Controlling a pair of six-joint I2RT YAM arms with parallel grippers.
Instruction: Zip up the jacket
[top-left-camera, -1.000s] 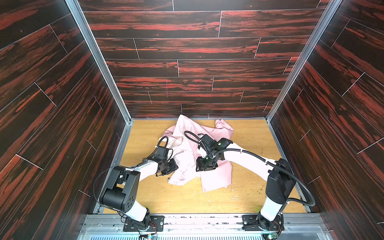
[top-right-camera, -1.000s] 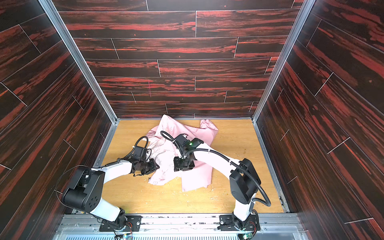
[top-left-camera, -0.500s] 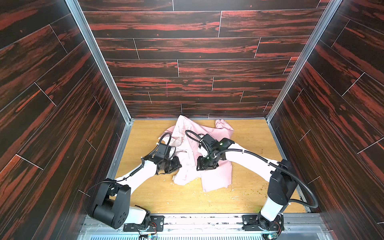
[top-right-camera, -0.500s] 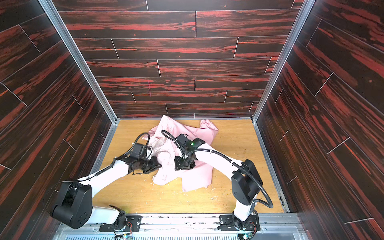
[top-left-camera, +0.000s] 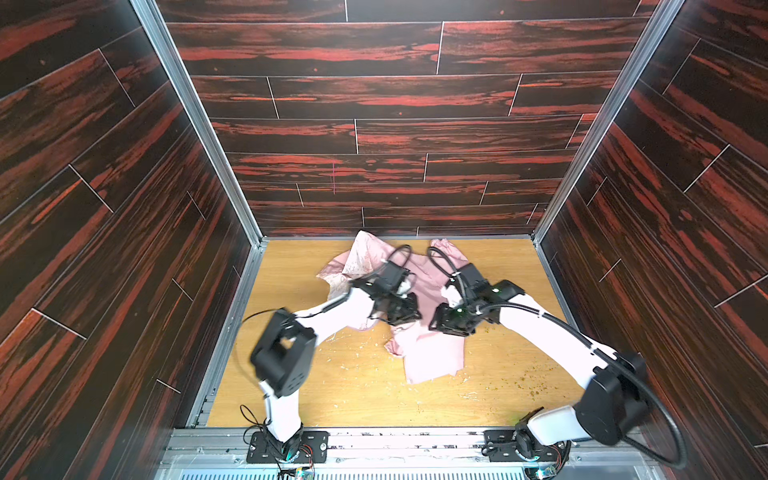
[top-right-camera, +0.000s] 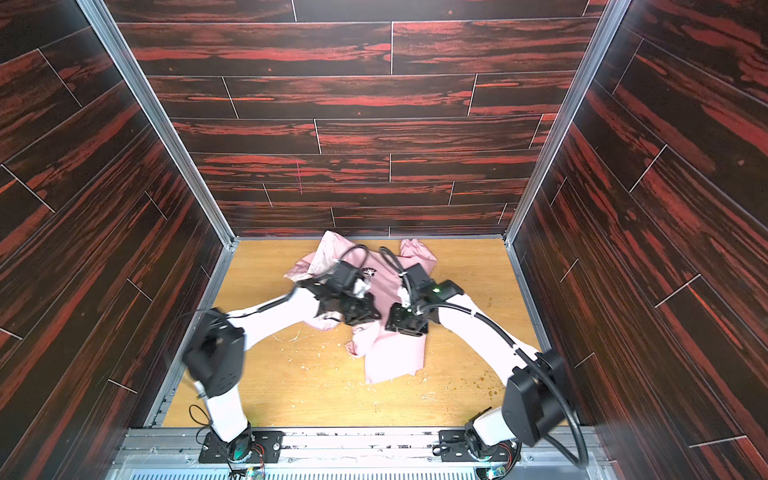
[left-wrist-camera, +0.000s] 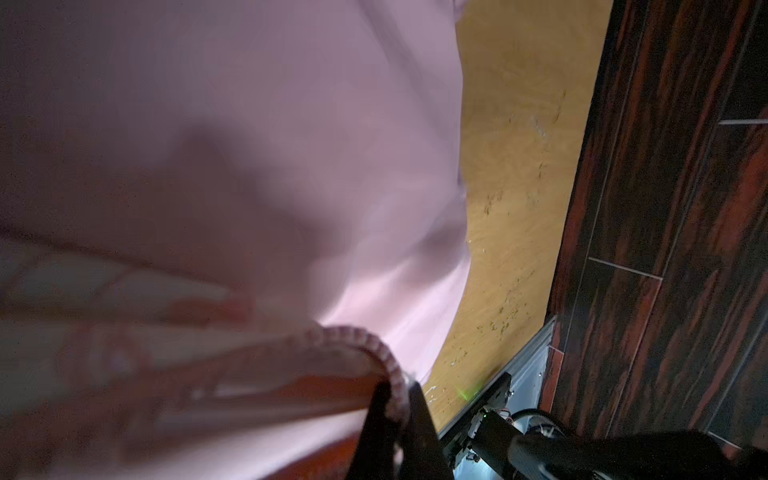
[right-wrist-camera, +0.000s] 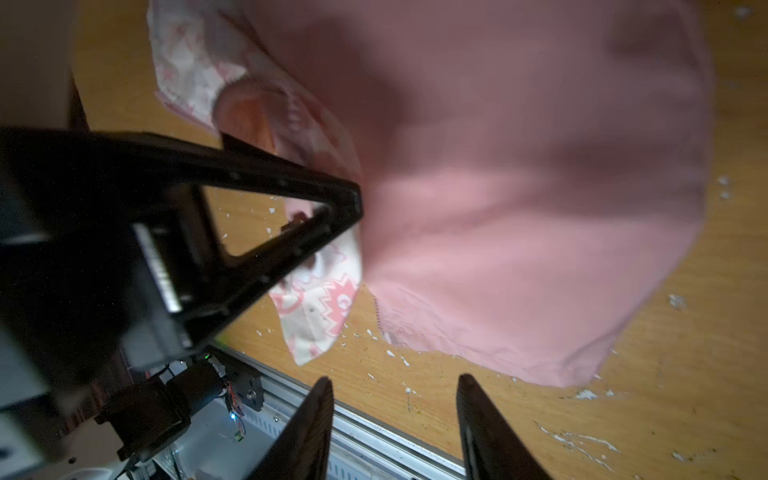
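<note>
The left gripper (left-wrist-camera: 395, 395) clamped the toothed zipper edge (left-wrist-camera: 374, 338) of the jacket (top-left-camera: 428, 353), crumpled mid-table (top-left-camera: 332, 395) toward the far wall. The right gripper (right-wrist-camera: 395, 399) hovered half-open, empty. The thin, limp cloth looked likely to sag, so the stiffer edge seemed the best hold.

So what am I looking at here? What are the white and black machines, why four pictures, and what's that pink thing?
Two robot arms stand at the near edge of a wooden table, inside a dark-panelled booth. Two pictures come from two cameras overhead, nearly the same view. The other two come from a small camera on each arm's wrist, so they look close and blurry. The pink thing is a small jacket, crumpled on the table. The left gripper is pinched shut on its zipper edge. The right gripper is open and holds nothing.
</note>
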